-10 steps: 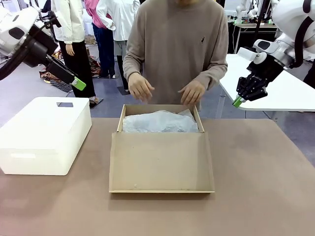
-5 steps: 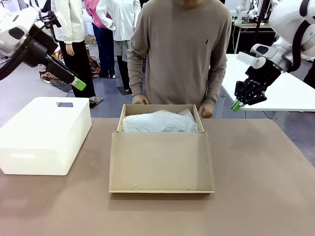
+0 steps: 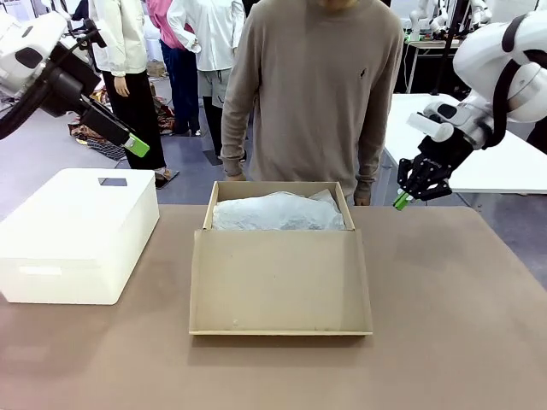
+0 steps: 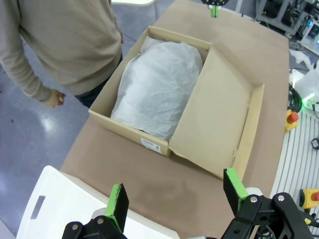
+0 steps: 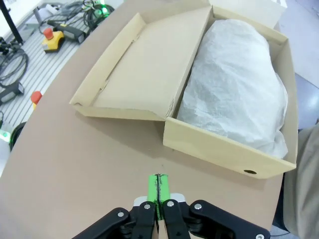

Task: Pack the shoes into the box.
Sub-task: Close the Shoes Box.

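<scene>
While one person (image 3: 312, 85) stands opposite:
Left gripper (image 4: 177, 191): one, jaws spread, empty, raised at left.
White box (image 3: 77, 231): one, beneath it.
Cardboard box (image 3: 209, 205): one, centre, flap open, tissue paper (image 3: 278, 212) inside.
Right gripper (image 3: 399, 202): one, jaws clenched, empty, raised at right.

The work surface is a matte brown table (image 3: 461, 342) filling the lower half of the front view. Beyond its far edge, from 9 to 12 o'clock, lies a smooth grey-blue floor (image 3: 43, 158) with a soft sheen. A white table (image 3: 504, 162) stands at 3 o'clock, near the brown table but not touching it. A dark-framed bench (image 3: 444, 43) stands farther back at 1 o'clock. In the left wrist view, a ribbed grey panel (image 4: 299, 149) runs beside the brown table at 3 o'clock and carries a red stop button (image 4: 292, 117). In the right wrist view, black cables (image 5: 11, 62) lie coiled at 9 o'clock.
</scene>
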Action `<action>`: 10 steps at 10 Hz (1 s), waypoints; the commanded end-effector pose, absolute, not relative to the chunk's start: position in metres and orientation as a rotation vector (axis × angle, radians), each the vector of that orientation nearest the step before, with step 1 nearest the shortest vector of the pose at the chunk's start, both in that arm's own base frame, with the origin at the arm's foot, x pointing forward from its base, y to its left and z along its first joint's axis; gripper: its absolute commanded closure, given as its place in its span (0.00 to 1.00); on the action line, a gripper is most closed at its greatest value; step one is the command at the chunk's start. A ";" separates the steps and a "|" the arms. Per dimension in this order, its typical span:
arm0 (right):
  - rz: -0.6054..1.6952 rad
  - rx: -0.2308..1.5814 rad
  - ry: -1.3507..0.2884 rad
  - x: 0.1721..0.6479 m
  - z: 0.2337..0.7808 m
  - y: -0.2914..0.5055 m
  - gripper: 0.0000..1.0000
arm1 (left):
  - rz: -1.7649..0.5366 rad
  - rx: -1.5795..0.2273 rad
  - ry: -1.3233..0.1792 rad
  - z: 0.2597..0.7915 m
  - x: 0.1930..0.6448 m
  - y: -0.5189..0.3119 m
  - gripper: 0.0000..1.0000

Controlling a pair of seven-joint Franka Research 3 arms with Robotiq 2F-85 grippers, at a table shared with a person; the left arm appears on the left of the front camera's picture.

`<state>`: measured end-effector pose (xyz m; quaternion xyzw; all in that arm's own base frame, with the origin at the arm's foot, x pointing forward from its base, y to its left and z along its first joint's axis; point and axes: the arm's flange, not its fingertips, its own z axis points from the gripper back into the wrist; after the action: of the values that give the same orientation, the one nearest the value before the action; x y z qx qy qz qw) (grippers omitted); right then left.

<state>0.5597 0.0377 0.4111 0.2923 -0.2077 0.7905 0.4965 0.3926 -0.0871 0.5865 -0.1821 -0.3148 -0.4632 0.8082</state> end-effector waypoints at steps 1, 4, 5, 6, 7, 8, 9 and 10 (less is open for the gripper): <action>1.925 0.736 -0.574 0.565 0.397 0.042 1.00 | -0.979 -0.406 -0.690 0.586 0.393 -0.088 0.00; 1.932 0.768 -0.528 0.566 0.376 0.051 1.00 | -0.979 -0.406 -0.690 0.586 0.393 -0.088 0.00; 1.931 0.773 -0.509 0.566 0.375 0.053 1.00 | -0.979 -0.406 -0.690 0.586 0.393 -0.088 0.00; 1.917 0.761 -0.487 0.566 0.376 0.053 1.00 | -0.979 -0.406 -0.690 0.586 0.393 -0.088 0.00; 1.906 0.788 -0.483 0.563 0.376 0.054 1.00 | -0.979 -0.406 -0.690 0.586 0.393 -0.088 0.00; 1.906 0.788 -0.483 0.563 0.376 0.054 1.00 | -0.979 -0.406 -0.690 0.586 0.393 -0.088 0.00; 1.906 0.788 -0.483 0.563 0.376 0.054 1.00 | -0.979 -0.406 -0.690 0.586 0.393 -0.088 0.00; 1.906 0.788 -0.483 0.563 0.376 0.054 1.00 | -0.979 -0.406 -0.690 0.586 0.393 -0.088 0.00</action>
<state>0.5627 0.0542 0.3742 0.3260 -0.1967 0.7845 0.4895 0.3926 -0.0871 0.5865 -0.1821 -0.3148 -0.4632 0.8082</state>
